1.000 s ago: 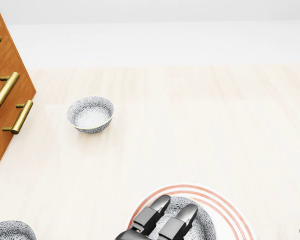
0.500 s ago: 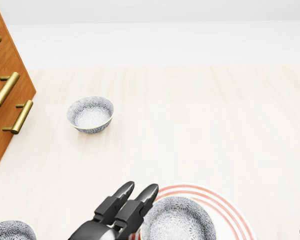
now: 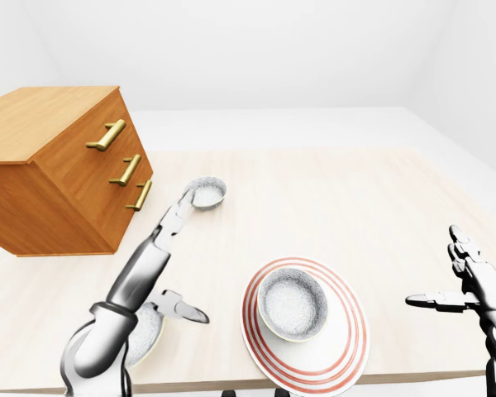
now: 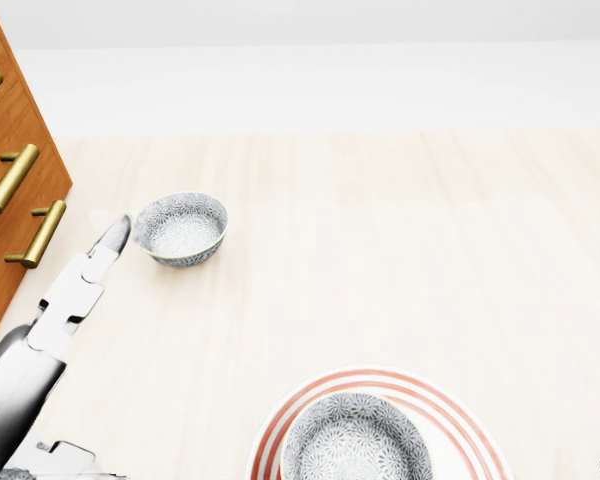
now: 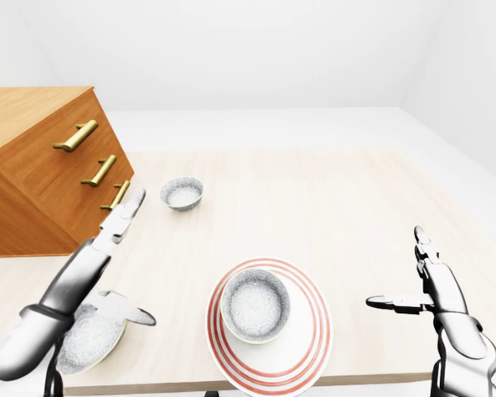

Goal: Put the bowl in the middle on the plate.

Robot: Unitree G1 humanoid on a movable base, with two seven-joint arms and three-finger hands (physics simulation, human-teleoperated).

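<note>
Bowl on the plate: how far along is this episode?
Done: a bowl sits inside the red-ringed plate, untouched. In hand: nothing; the left hand is open, stretched toward the far bowl, and the right hand is open, apart. Left: apparently nothing; a third bowl sits bottom left in the right-eye view.

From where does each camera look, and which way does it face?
Head view: on the head, facing steeply down at the pale wooden table; the left robot hand shows at the left.
Left-eye view: on the head, facing less steeply across the table to the white wall; the right robot hand shows too.
Right-eye view: nearly the same, from slightly further right; both robot hands show.
All share the grey patterned bowl on the red-striped white plate and the orange wooden drawer chest.
</note>
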